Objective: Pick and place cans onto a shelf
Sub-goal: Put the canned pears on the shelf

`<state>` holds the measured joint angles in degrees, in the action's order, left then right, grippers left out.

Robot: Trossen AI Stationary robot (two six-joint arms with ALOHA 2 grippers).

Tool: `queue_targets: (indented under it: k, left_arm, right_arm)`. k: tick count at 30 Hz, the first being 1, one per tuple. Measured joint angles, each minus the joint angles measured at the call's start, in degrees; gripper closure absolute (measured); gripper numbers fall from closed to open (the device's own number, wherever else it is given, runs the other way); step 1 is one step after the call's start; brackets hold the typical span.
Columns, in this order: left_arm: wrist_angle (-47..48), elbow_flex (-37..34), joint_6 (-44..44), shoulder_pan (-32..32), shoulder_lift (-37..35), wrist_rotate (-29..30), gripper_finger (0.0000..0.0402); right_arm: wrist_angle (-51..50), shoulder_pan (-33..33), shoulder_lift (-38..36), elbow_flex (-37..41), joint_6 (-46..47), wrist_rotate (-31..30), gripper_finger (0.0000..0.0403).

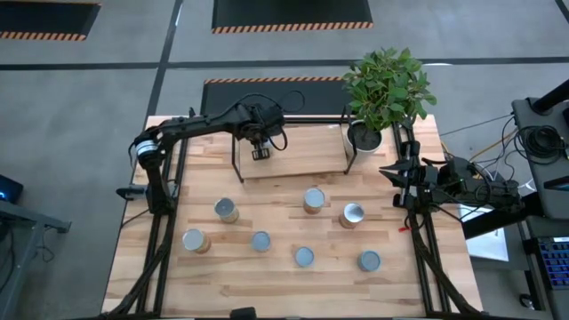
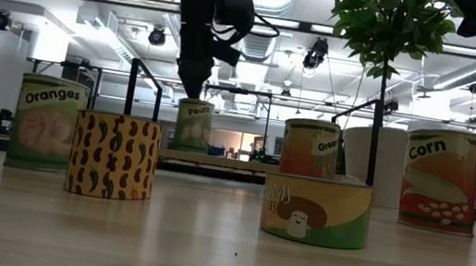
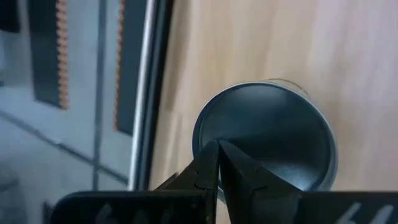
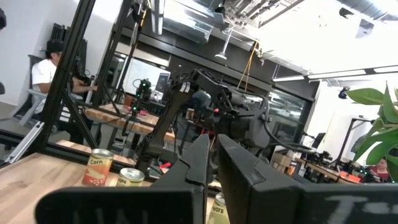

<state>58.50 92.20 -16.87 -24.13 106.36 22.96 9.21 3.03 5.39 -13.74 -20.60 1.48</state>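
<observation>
Above, at upper centre of the high view, the left claw (image 1: 260, 153) hangs over the shelf (image 1: 293, 164), fingers pressed together just above the silvery top of 1 can (image 3: 266, 134) standing on its board, apparently holding nothing. Placement of this can looks finished. 7 cans (image 1: 304, 256) remain on the counter (image 1: 267, 284) in the lower half. Next: lift clear, then reach for another. The right claw (image 1: 391, 185) waits, pinched shut, at the counter's right edge.

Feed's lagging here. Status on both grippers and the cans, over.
Left gripper shut, above a can on the shelf. Right gripper shut, parked at table edge. Seven cans on the table. Plant pot beside shelf.
</observation>
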Motion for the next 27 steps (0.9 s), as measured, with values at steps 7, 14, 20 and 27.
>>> queue_targets:
  k: [7,14,20,27]
  left_arm:
    - [0.76,0.92,-1.70,-0.18,-0.06,3.08,0.0401]
    - [4.45,5.78,-0.60,0.66,-0.34,0.50,0.0401]
    - [5.58,6.08,-0.59,0.22,-0.49,-9.57,0.0401]
    - [4.30,3.14,-0.60,-0.16,0.31,-9.97,0.0401]
  right_arm:
    - [0.00,0.02,0.00,0.00,0.00,0.00,0.0380]
    - [0.00,0.00,0.00,0.00,-0.02,0.00,0.0380]
    - [0.00,0.01,0.00,0.00,-0.03,0.00,0.0380]
    - [-0.09,0.01,0.00,0.00,-0.22,0.00,0.0380]
